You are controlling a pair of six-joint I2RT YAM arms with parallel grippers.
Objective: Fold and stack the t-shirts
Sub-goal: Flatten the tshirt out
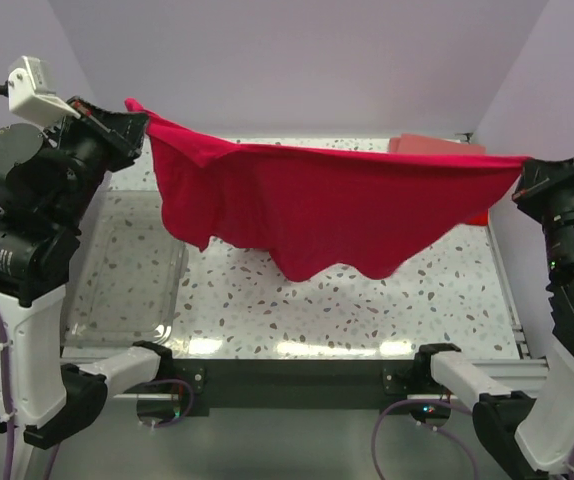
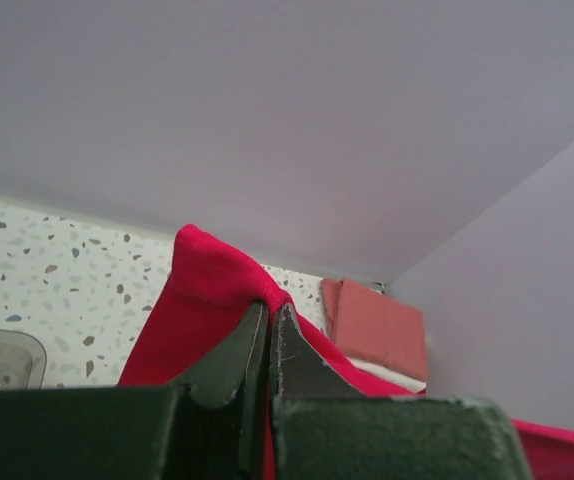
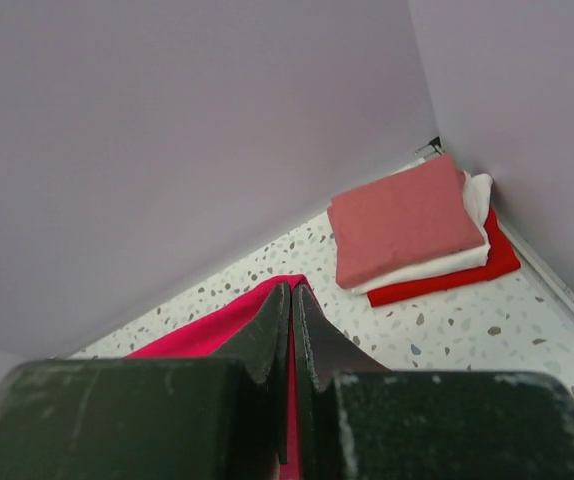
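A crimson-red t-shirt (image 1: 317, 205) hangs stretched in the air between both arms, its lower edge sagging toward the speckled table (image 1: 347, 300). My left gripper (image 1: 135, 122) is shut on its left corner (image 2: 212, 275), high at the left. My right gripper (image 1: 523, 172) is shut on the opposite corner (image 3: 267, 300) at the right. At the back right corner lies a stack of folded t-shirts: salmon-pink on top (image 3: 402, 220), white (image 3: 437, 265) under it, red (image 3: 457, 275) at the bottom. In the top view the hanging shirt hides most of that stack (image 1: 432, 146).
A clear plastic bin (image 1: 132, 275) sits on the table's left side, below the left arm. Lilac walls close in the back and both sides. A raised rail (image 1: 507, 290) runs along the table's right edge.
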